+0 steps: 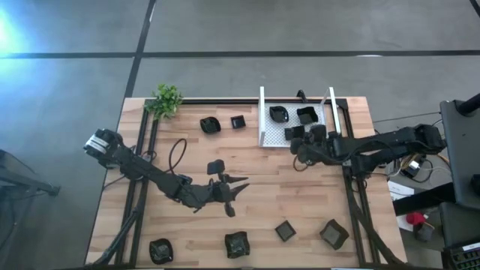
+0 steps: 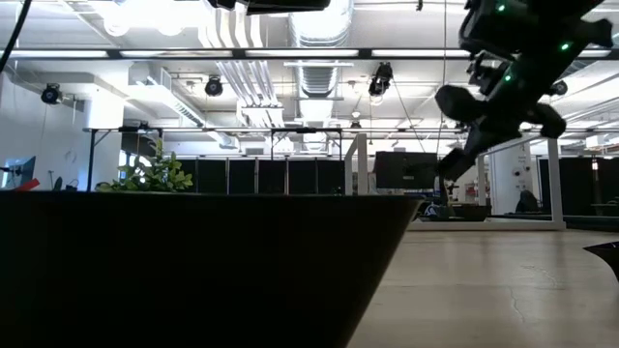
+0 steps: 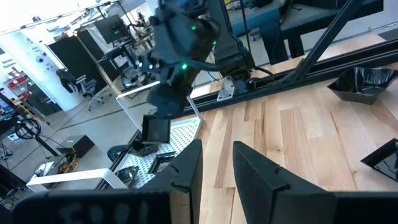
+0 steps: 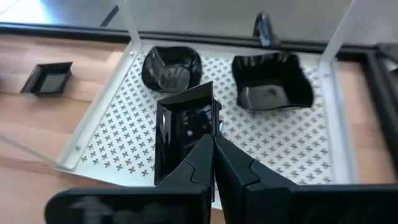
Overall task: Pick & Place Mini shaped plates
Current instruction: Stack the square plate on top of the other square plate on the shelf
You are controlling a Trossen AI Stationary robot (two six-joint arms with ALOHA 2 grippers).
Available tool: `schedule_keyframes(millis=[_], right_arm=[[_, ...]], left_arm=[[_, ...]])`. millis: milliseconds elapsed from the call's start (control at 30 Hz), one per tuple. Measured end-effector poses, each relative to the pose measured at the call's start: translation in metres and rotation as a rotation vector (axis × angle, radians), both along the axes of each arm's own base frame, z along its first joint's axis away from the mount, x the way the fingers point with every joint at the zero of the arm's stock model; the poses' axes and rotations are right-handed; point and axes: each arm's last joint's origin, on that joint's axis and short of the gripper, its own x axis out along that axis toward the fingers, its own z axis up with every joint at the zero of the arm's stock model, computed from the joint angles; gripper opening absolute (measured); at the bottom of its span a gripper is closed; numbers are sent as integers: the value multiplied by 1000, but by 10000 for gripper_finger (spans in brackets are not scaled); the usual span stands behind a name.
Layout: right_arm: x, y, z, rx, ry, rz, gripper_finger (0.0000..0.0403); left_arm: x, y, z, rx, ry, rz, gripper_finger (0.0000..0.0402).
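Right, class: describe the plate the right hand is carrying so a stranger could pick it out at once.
Find the white mesh tray at the table's far edge. Two black plates already lie in it, a rounded one and a wavy-edged one. The plate you want is square and glossy, and unlike them it hangs on edge above the mesh, pinched in the right hand.

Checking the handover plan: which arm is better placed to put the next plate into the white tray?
Right. The right gripper is shut on a square plate above the white tray; the left gripper hangs open mid-table, empty.
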Motion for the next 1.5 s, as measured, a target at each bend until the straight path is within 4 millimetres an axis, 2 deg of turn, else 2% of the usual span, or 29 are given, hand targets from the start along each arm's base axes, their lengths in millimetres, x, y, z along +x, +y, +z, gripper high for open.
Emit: schedule_keyframes(millis=[333, 533, 1100, 1500], right_arm=[[2, -24, -6, 34, -7, -21, 8], [9, -33, -13, 30, -47, 32, 8], [23, -42, -41, 50, 49, 2, 8], [24, -46, -45, 88, 46, 4, 8]], left_arm=[[0, 0, 0, 0, 0, 0, 85], [0, 0, 0, 0, 0, -1, 85], [0, 0, 0, -4, -1, 1, 85], [0, 0, 0, -5, -2, 0, 85]])
